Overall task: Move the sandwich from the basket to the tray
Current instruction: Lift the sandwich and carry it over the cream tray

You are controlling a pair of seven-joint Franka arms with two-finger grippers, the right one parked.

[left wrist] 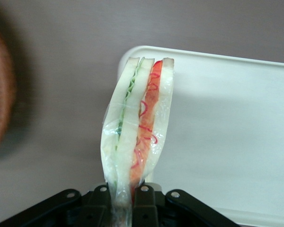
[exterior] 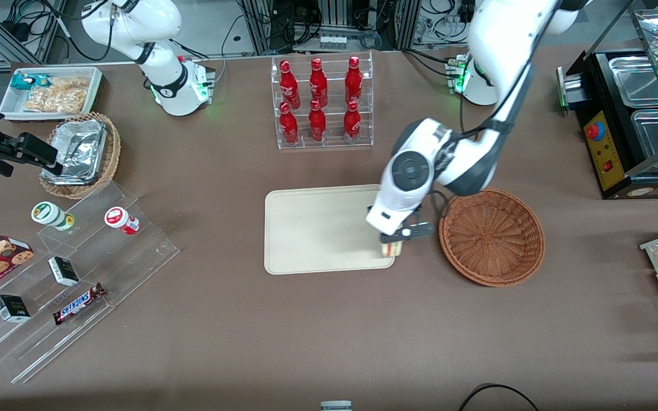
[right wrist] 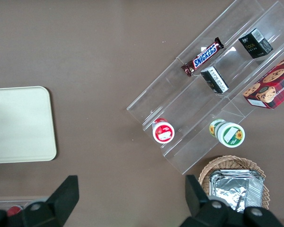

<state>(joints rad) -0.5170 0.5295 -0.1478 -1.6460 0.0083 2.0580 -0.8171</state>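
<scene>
The sandwich hangs pinched between the fingers of the gripper, which are clamped on its narrow end so that the cut edge faces the wrist camera: white bread slices in clear wrap with a green layer on one side and a red one on the other. That view shows it over the corner of the tray, partly above the cream surface and partly above the brown table; whether it touches the tray cannot be told. In the front view only a small tan piece of the sandwich shows under the wrist, at the tray's edge nearest the basket. The basket lies just beside the tray, toward the working arm's end of the table, and holds nothing; the wrist view catches only a blurred reddish rim of it. Farther from the front camera than the tray stands a clear rack of red bottles. Toward the parked arm's end, the front view shows clear stepped shelves with a Snickers bar, small boxes and two cups, and a tan basket with foil containers; the right wrist view shows these from above, along with one end of the tray.
</scene>
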